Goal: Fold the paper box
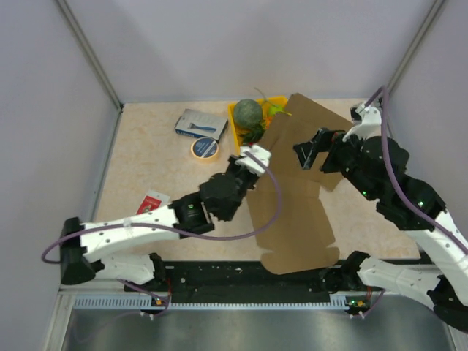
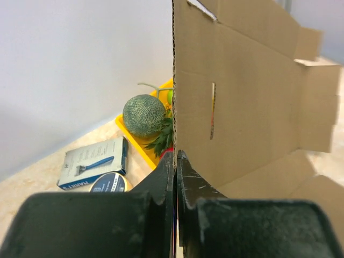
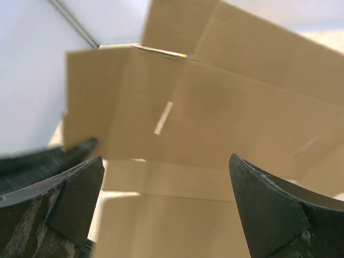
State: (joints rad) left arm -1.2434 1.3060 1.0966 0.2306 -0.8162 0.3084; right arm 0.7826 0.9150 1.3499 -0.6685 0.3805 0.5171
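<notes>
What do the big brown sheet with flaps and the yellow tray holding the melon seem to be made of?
The brown flapped sheet looks like matte corrugated cardboard: its cut edge shows fluting in the left wrist view. The yellow tray looks like smooth plastic, though only a sliver shows.

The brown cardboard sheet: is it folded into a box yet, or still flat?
Partly folded. The brown cardboard sheet has its near half hanging in the air, its far panel raised, edge pinched by the left pincer.
</notes>
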